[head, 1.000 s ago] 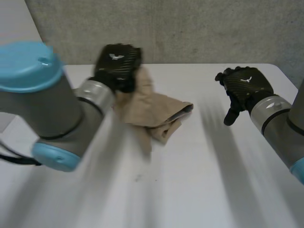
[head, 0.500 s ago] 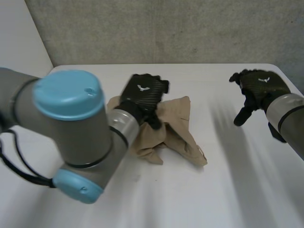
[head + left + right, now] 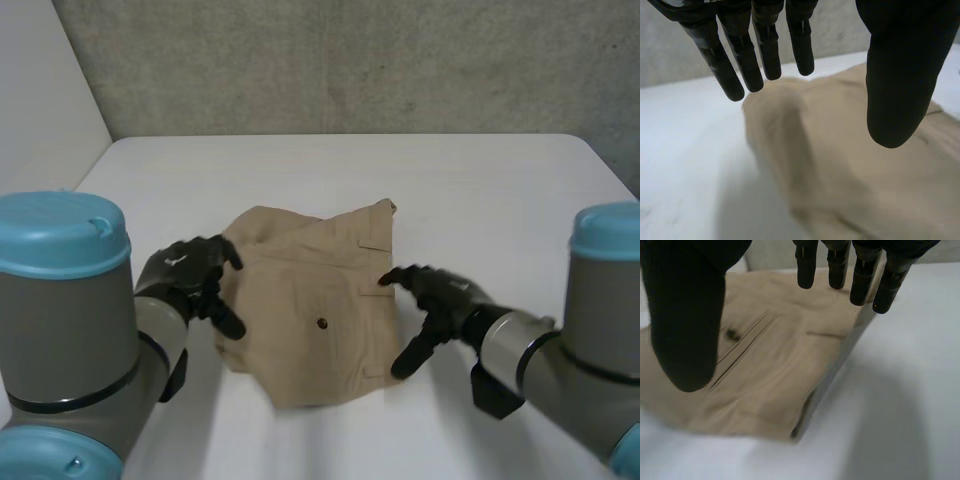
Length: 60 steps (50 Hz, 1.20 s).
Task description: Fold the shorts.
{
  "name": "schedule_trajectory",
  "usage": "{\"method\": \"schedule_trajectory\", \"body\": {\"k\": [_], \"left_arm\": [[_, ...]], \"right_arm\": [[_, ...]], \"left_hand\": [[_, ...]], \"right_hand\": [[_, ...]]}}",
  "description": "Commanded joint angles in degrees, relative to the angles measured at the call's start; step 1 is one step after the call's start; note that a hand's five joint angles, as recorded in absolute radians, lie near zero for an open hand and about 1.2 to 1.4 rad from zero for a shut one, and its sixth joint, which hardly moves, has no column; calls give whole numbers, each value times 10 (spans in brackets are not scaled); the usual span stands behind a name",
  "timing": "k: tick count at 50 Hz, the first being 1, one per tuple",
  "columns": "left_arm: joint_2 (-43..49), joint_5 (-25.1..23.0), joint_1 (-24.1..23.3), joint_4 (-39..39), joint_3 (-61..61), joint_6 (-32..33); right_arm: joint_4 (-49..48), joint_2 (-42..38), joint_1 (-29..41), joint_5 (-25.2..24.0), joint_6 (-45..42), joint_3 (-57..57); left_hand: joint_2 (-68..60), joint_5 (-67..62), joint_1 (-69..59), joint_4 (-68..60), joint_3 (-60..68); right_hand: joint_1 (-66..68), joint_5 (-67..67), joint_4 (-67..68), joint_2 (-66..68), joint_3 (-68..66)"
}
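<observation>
The tan shorts point(image 3: 310, 300) lie spread on the white table point(image 3: 480, 180), a dark button near their middle and a pocket seam toward the right side. My left hand point(image 3: 190, 282) hovers at the shorts' left edge, fingers point(image 3: 740, 60) straight and apart from the thumb, holding nothing; only its fingertips reach over the shorts point(image 3: 850, 165). My right hand point(image 3: 432, 300) is at the shorts' right edge, open, its fingertips point(image 3: 850, 275) over the cloth point(image 3: 765, 365) and nothing gripped.
A grey wall point(image 3: 340, 60) rises behind the table's far edge. The table's left edge runs near my left arm point(image 3: 70, 330). Bare tabletop lies ahead of the shorts and to the right of them.
The left hand carried the bunched shorts toward the middle, let them go and drew back to their left edge. The shorts now lie flat. The right hand came down from the far right to their right edge.
</observation>
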State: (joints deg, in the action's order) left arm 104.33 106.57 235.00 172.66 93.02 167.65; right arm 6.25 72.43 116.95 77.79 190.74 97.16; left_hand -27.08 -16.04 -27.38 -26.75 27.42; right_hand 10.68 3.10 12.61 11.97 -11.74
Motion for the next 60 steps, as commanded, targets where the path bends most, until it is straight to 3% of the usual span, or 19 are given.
{"method": "schedule_trajectory", "body": {"k": [1, 9, 15, 30, 39, 49, 60], "left_arm": [[-13, -6, 61, -11, 43, -3], [-14, -8, 80, -11, 59, -3], [-15, -8, 79, -8, 63, -3], [-18, -20, 74, -5, 63, -3], [-19, -21, 74, -4, 65, -3], [-19, -43, 75, -3, 84, -3], [-11, -102, 71, 0, 119, -8]], "right_arm": [[-60, -15, 59, 39, -85, 29], [-105, -62, 94, 93, -203, 24], [-141, -82, 97, 117, -237, 22], [-166, -125, 97, 119, -263, 3], [-176, -131, 97, 113, -261, -28], [-167, -93, 92, 117, -254, -114], [-106, -51, 97, 124, -259, -250]], "left_hand": [[-23, -34, -20, -26, 20], [-28, -39, -25, -31, 25], [-30, -40, -27, -33, 26], [-35, -45, -32, -38, 32], [-35, -45, -32, -38, 32], [-75, -86, -72, -79, 72], [-99, -109, -96, -102, 95]], "right_hand": [[-7, -31, -26, -20, 17], [108, 84, 89, 95, -98], [174, 150, 155, 161, -163], [287, 263, 267, 274, -276], [687, 662, 667, 674, -676], [693, 669, 674, 680, -683], [693, 669, 674, 680, -683]]}}
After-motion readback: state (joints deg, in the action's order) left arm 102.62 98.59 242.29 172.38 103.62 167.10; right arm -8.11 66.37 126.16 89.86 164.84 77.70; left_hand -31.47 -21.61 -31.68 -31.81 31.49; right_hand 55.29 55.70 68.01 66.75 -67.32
